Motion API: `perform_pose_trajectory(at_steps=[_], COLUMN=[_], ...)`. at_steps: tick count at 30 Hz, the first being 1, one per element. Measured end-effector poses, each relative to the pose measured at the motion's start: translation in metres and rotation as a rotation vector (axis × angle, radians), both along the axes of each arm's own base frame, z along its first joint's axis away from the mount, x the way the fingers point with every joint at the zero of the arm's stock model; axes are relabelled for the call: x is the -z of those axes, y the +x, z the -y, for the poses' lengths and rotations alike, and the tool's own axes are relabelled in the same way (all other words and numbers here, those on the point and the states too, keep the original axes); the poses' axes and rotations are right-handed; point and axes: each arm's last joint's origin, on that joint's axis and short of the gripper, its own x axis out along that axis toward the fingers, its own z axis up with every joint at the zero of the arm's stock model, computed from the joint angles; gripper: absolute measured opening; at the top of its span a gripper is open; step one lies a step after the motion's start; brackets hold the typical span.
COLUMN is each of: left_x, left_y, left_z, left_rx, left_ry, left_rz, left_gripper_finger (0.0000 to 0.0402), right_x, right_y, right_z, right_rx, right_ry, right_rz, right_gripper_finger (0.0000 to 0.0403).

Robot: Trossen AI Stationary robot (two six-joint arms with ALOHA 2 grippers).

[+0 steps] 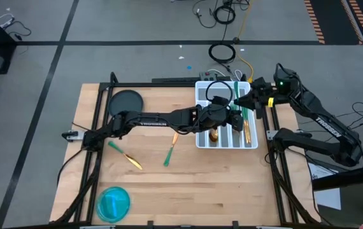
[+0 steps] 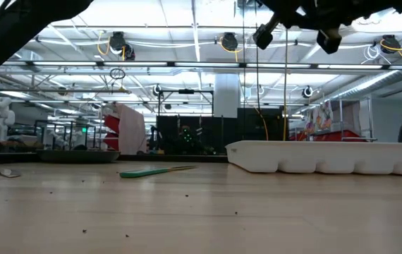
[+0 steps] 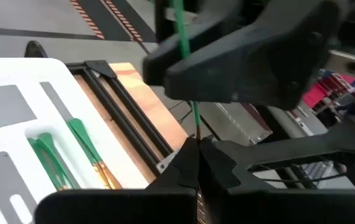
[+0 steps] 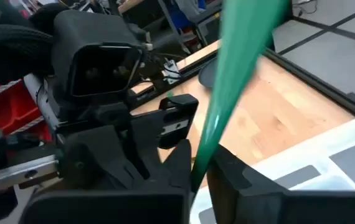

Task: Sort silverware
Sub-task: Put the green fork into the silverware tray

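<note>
Your stock count: the white tray [image 1: 202,141] at two o'clock on the table holds several sorted pieces, green handles lying in its slots, a gold blade [image 1: 248,132] in the rightmost one. Two pieces remain loose on the wood near centre: one [image 1: 125,154] at nine o'clock, one [image 1: 175,136] just left of the tray. Both arms meet over the tray. Your left gripper [image 1: 235,119] is closed; your right gripper [image 4: 199,177] is pinched on a green handle [image 4: 233,74]. The blue bowl [image 1: 113,202] sits at seven o'clock. I judge sorting well past half.
</note>
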Motion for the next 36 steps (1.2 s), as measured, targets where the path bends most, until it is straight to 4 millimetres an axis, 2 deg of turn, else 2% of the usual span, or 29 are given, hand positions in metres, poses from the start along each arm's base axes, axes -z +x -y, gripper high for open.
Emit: perform_pose_trajectory(at_steps=[4,10,16,20,22,25,29,33,36], left_x=[0.0,0.002,-0.001,0.008,0.012,0.006,-0.025,-0.069,-0.096], left_y=[0.001,0.001,-0.005,-0.007,-0.009,-0.02,-0.046,-0.087,-0.118], left_z=[-0.005,-0.014,-0.009,-0.017,-0.015,-0.008,0.004,0.025,0.03], left_rx=[-0.01,0.003,0.142,0.174,0.182,0.21,0.219,0.163,0.091], left_ry=[0.002,0.043,0.079,0.1,0.1,0.112,0.249,0.392,0.444], left_rz=[0.004,-0.026,-0.108,-0.198,-0.247,-0.33,-0.406,-0.456,-0.485], left_gripper_finger=[0.0001,0.0008,0.0067,0.0109,0.0125,0.0135,0.0136,0.0136,0.0136], right_x=[0.0,0.002,0.016,0.019,0.02,0.022,0.042,0.079,0.104], right_y=[0.001,-0.001,-0.006,-0.007,-0.007,-0.008,-0.011,-0.013,-0.015], right_z=[0.001,0.005,0.01,0.008,0.008,0.01,0.015,0.021,0.024], right_rx=[0.017,0.176,0.378,0.359,0.365,0.369,0.432,0.415,0.425], right_ry=[-0.006,-0.001,-0.01,0.01,0.042,0.089,0.192,0.314,0.386], right_rz=[-0.004,-0.048,-0.23,-0.258,-0.259,-0.256,-0.264,-0.192,-0.13], right_gripper_finger=[0.0006,0.0003,0.0002,0.0002,0.0002,0.0001,0.0001,0.0001,0.0001])
